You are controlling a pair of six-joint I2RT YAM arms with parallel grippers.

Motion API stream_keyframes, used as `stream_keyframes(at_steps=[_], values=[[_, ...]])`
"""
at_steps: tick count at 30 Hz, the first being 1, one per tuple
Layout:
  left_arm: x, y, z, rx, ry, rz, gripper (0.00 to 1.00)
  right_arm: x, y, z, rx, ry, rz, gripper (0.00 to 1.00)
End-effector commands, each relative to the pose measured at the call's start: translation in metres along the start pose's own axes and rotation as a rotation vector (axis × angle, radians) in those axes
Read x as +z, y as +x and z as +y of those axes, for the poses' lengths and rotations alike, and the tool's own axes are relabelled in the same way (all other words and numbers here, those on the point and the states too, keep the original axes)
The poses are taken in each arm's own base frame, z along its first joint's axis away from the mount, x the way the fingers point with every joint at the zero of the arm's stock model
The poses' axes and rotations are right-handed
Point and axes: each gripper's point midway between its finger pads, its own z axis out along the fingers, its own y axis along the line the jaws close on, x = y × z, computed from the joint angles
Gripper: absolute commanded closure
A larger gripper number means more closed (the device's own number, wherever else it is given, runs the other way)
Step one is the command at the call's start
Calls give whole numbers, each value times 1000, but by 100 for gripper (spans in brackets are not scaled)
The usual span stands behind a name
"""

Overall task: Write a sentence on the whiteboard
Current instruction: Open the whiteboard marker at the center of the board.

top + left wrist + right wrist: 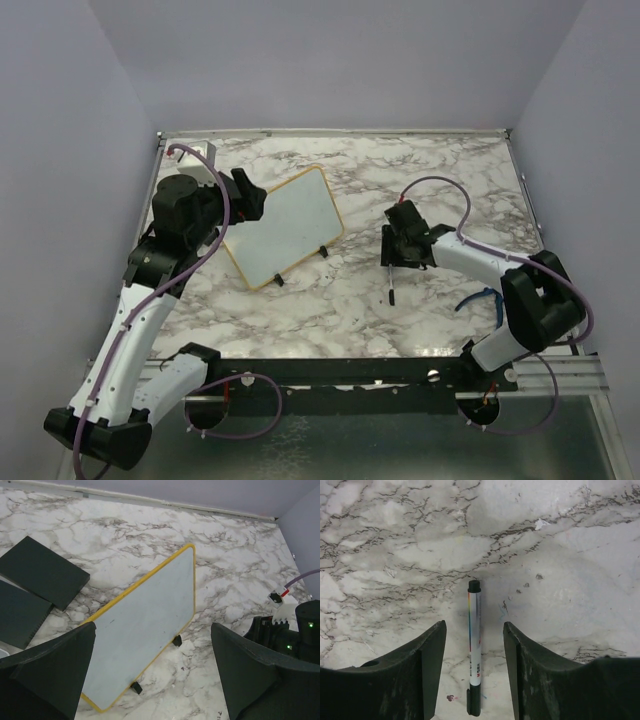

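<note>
While the whiteboard (285,225) sits diagonal, left of centre on the marble table (340,320), no writing visible on it | right gripper (474,625): fingers spread, straddling the marker (475,645) lying flat, not touching | left gripper (152,630): open above the board, empty | tip: descend straight, close squarely mid-barrel, lift level.

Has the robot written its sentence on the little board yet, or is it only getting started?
Only starting. Nothing is done: the whiteboard is blank. In hand: the right gripper is open around the marker, which lies flat on the table, ungripped. The left gripper hovers open over the board. Left: grab the marker and write the sentence.
</note>
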Motion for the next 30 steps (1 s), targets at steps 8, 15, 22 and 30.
stream_keyframes(at_steps=[8,15,22,30], values=[[-2,17,-4,-30,25,58,1,8,3,-8,-37,164,34,51],[-3,16,-1,-18,9,54,1,13,13,0,-34,118,64,56],[-5,17,-1,-16,11,60,1,20,19,1,-38,132,90,59],[-6,16,-2,-13,17,61,1,23,26,7,-40,132,104,77]])
